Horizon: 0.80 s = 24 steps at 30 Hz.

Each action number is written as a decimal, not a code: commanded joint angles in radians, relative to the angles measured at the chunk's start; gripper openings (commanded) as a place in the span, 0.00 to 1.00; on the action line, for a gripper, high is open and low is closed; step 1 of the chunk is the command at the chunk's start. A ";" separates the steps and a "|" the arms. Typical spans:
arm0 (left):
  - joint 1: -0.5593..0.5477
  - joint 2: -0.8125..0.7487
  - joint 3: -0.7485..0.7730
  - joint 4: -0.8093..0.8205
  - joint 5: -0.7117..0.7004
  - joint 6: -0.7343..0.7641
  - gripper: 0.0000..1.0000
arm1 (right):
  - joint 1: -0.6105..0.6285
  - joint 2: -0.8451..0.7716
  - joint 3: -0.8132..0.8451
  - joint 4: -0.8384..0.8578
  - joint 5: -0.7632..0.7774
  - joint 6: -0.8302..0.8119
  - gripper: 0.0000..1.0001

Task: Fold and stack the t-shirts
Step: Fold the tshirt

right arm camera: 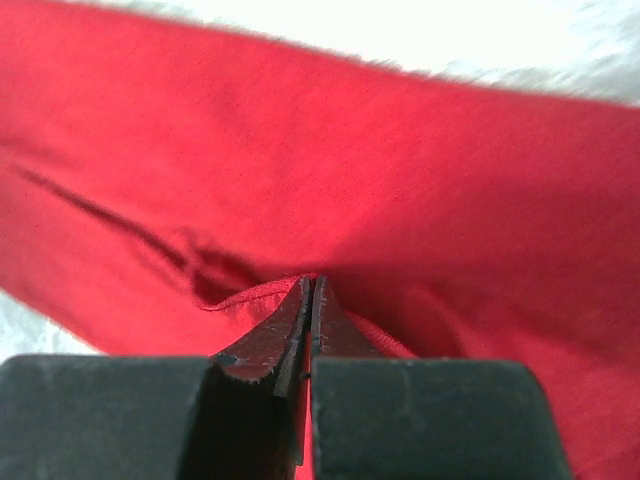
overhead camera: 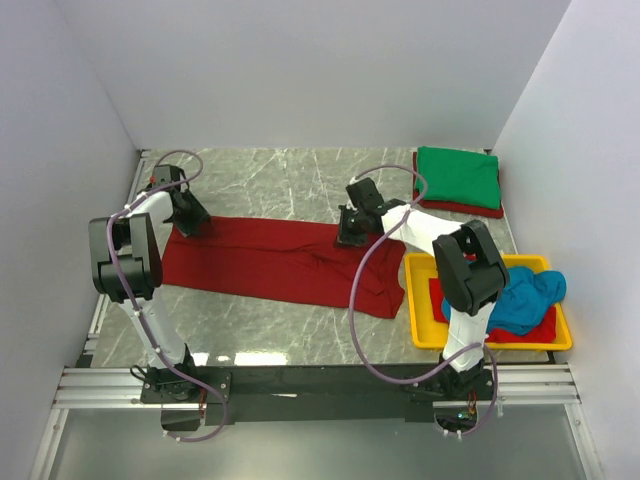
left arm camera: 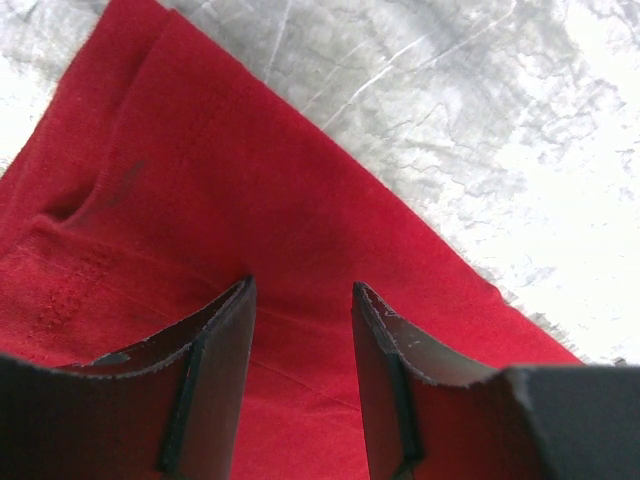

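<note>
A dark red t-shirt (overhead camera: 270, 262), folded into a long band, lies across the middle of the table. My left gripper (overhead camera: 190, 226) stands over its left end, near the far edge. In the left wrist view the left gripper (left arm camera: 300, 286) is open, with flat red cloth (left arm camera: 230, 190) showing between and below its fingers. My right gripper (overhead camera: 348, 238) is at the band's far edge, right of the middle. In the right wrist view the right gripper (right arm camera: 311, 281) is shut, and a hem of the red shirt (right arm camera: 400, 190) is pinched at its tips. A folded green t-shirt (overhead camera: 458, 176) lies at the back right on another folded dark red one (overhead camera: 470, 210).
A yellow tray (overhead camera: 418, 300) sits at the front right, holding a crumpled teal blue shirt (overhead camera: 525, 298) on top of a red one (overhead camera: 440, 298). The band's right end lies against the tray's left wall. White walls enclose the marbled table (overhead camera: 290, 180) on three sides.
</note>
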<state>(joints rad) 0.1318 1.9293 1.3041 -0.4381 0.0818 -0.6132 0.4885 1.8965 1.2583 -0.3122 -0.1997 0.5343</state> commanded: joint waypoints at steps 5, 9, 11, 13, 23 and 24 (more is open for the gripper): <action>0.009 -0.009 -0.014 -0.002 -0.005 0.021 0.49 | 0.067 -0.089 0.035 -0.090 0.029 0.007 0.00; 0.011 -0.010 -0.016 -0.001 -0.002 0.021 0.49 | 0.084 -0.094 0.033 -0.128 0.037 0.019 0.00; 0.011 -0.012 -0.017 0.001 -0.001 0.023 0.49 | 0.104 -0.100 0.038 -0.139 0.045 0.018 0.00; 0.012 -0.013 -0.022 0.002 -0.001 0.023 0.49 | 0.120 -0.105 0.047 -0.157 0.054 0.016 0.00; 0.012 -0.026 -0.043 0.012 0.003 0.024 0.48 | 0.174 -0.111 0.055 -0.202 0.077 0.021 0.00; 0.012 -0.026 -0.043 0.012 0.003 0.024 0.48 | 0.183 -0.111 0.056 -0.208 0.079 0.021 0.00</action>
<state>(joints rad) 0.1406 1.9278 1.2827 -0.4210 0.0853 -0.6113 0.6518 1.8423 1.2701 -0.4976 -0.1432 0.5529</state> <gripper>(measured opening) 0.482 0.010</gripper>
